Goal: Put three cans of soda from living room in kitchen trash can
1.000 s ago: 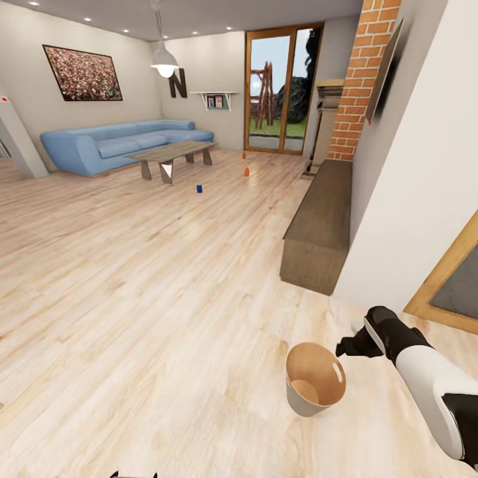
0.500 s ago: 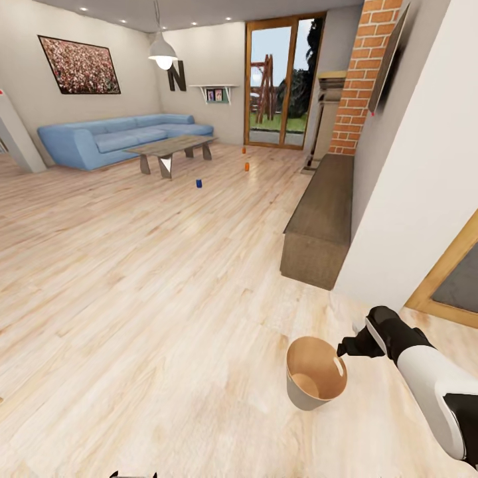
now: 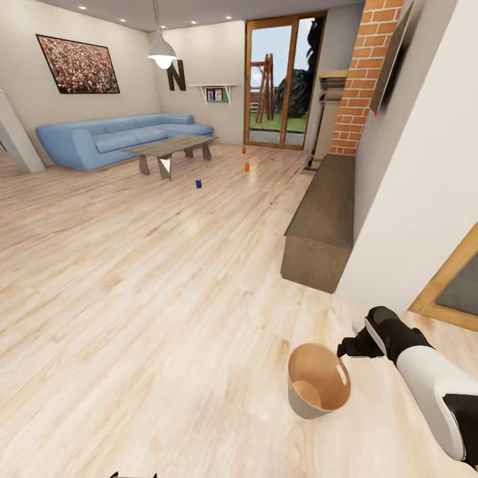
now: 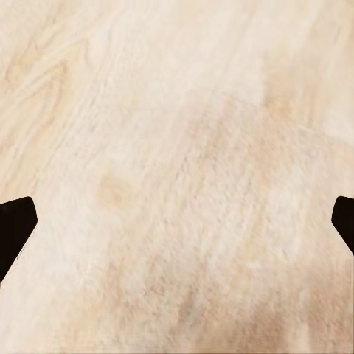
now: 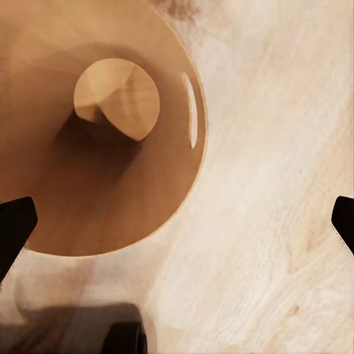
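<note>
Looking across the living room from the doorway side here. Over at 10 o'clock the sofa is sitting along the far wall, with the tabletop just in front of it. The three cans are standing on the wood floor to the right of that: the blue can around 11 o'clock near the tabletop's legs, then the two orange cans close to 12, one behind the other toward the glass doors. All well away from me, so I'm judging there's plenty of driving left.

My left gripper is pointing at bare floor, jaws spread wide, nothing in them.

The trash can is sitting at about 5 o'clock, right beside my right gripper. Its rim looks to be touching or almost at my fingertips, I can't tell which. In the wrist view my right jaws are standing wide apart, clamping nothing, and I'm staring straight into the glossy copper inside.

Handling guess: the bin's probably light and stiff but slippery and tapered, so I'd pinch the rim wall. The cans are likely light, smooth and easily knocked over, so I'd grab them mid-body.
</note>
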You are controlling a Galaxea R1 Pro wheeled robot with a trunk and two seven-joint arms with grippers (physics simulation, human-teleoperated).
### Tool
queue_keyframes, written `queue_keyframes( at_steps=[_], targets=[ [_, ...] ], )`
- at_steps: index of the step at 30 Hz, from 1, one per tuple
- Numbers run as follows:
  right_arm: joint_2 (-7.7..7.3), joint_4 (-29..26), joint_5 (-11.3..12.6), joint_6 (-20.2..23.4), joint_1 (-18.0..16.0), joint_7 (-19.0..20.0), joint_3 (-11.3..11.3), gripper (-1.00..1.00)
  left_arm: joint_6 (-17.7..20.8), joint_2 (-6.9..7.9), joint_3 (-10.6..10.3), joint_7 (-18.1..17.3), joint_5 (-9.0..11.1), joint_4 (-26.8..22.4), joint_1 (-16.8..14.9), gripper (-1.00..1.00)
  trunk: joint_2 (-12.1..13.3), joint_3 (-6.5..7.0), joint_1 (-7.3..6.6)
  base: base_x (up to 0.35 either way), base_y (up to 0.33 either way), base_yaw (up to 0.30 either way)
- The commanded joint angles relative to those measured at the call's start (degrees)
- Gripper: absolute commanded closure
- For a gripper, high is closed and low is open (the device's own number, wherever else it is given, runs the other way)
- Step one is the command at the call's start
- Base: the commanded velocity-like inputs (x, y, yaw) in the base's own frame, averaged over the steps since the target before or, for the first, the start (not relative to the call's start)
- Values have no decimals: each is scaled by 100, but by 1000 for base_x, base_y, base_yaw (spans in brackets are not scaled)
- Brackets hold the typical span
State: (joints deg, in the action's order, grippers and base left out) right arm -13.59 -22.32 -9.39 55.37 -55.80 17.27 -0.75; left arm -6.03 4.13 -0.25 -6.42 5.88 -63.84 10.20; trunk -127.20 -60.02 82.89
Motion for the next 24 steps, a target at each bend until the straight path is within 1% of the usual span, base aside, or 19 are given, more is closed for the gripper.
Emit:
queue_keyframes(
  at_steps=[1,4,12,19,24],
  targets=[
    [-1,0,0,-2,1,-1,1,-100,1,0,2,0,0,-1,0,-100,0,0,0,277,0,0],
    [0,-4,0,-9,7,-2,-4,-100,6,0,0,0,1,-3,0,-100,0,0,0,227,0,0],
    [18,-8,-1,-146,19,-10,-21,-100,21,0,-5,0,-3,-5,0,-100,0,0,0,129,0,0],
    [12,-6,-1,-180,24,-14,-21,-100,18,0,2,0,-1,-9,0,-100,0,0,0,242,0,0],
    [1,-4,-7,-184,25,-20,-21,-100,15,0,7,0,2,-26,0,-100,0,0,0,70,0,0]
  ],
)
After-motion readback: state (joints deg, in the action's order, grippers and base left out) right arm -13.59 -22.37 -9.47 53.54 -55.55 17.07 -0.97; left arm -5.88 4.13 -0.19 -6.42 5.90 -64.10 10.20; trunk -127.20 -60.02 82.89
